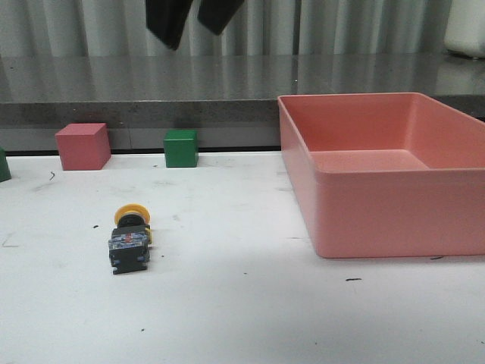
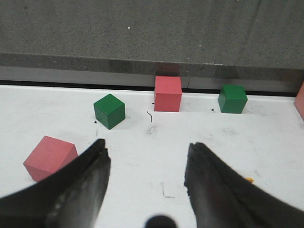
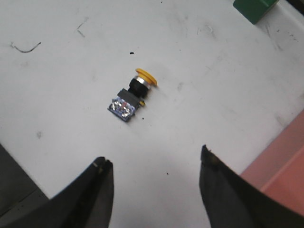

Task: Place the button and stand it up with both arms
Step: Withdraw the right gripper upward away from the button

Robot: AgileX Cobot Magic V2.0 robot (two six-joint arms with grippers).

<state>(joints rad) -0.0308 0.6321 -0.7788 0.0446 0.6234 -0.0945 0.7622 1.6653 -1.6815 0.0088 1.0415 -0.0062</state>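
The button (image 1: 130,239) lies on its side on the white table, left of centre, its yellow cap pointing to the back and its black base toward me. In the right wrist view the button (image 3: 130,97) lies ahead of my right gripper (image 3: 154,156), which is open, empty and well above the table. My left gripper (image 2: 147,145) is open and empty over bare table. A yellow sliver of the button's cap (image 2: 248,180) shows beside one of its fingers. Two dark fingers (image 1: 168,23) hang at the top edge of the front view. They belong to my right arm.
A large pink bin (image 1: 379,212) stands on the right. A pink cube (image 1: 82,146) and a green cube (image 1: 181,148) sit by the back ledge. The left wrist view shows another green cube (image 2: 109,110) and pink cube (image 2: 50,156) farther left.
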